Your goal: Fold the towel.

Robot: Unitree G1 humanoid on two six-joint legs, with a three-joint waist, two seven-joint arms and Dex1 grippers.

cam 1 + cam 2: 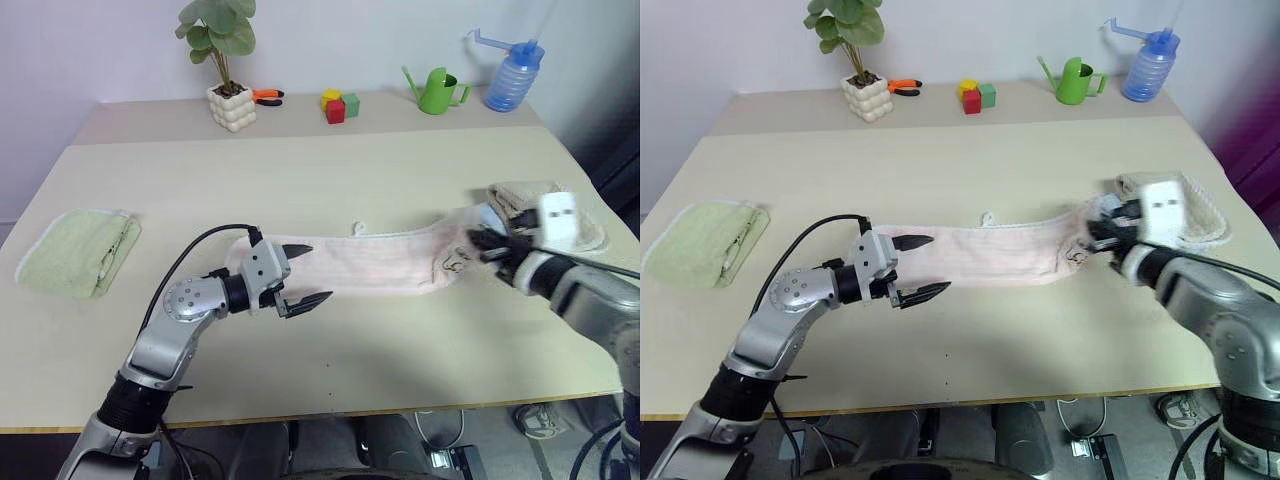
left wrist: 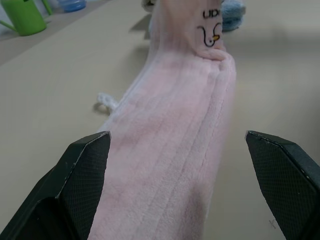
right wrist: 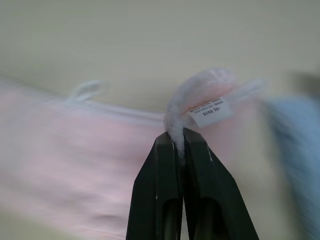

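Right tool (image 3: 179,137) pinching towel (image 1: 370,262) end, lifted off desk (image 1: 320,180); left tool (image 1: 303,273) spread wide over opposite end.

From my right wrist cam, the right gripper (image 3: 178,137) has its two black fingers (image 3: 159,175) pinched tight on a bunched-up bit of the towel (image 3: 60,145). Right by that pinch, a small white label (image 3: 210,112) with tiny print sticks out of the bunch. The rest of the pink cloth spreads away from the pinch across the table (image 3: 150,40), and a little white loop (image 3: 86,90) sits on its edge. Something pale blue (image 3: 295,150) lies on the other side of the pinch, too smeared to make out.
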